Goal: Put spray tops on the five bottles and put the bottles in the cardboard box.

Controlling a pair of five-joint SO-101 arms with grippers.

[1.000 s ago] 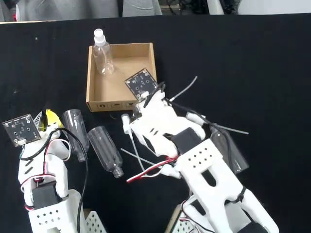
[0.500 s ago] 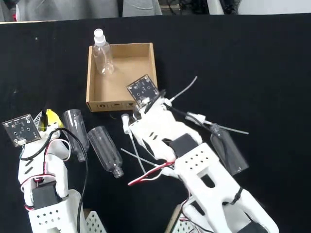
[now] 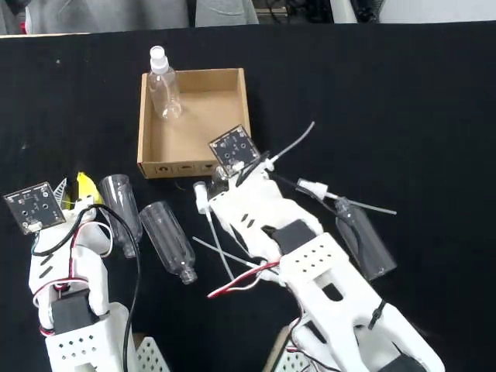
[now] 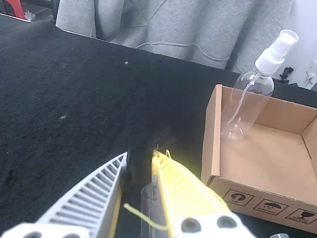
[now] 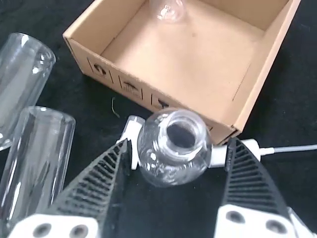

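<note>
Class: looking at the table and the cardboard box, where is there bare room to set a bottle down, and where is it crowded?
Free: the box floor, apart from the far-left corner where the capped bottle stands; the black table right of the box. Crowded: the strip in front of the box, with lying bottles and loose spray tops.

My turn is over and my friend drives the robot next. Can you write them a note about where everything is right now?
Left gripper: nearly shut and empty, beside a lying bottle.
Right gripper: open around an uncapped bottle, just in front of the cardboard box.
Done: one capped bottle stands in a corner of the box.
Left: four bottles need tops, then go in the box. These are the one between the right gripper's fingers, the lying bottle, a second lying bottle next to it, and a third bottle beside the right arm. Loose spray tops lie around that arm.
</note>
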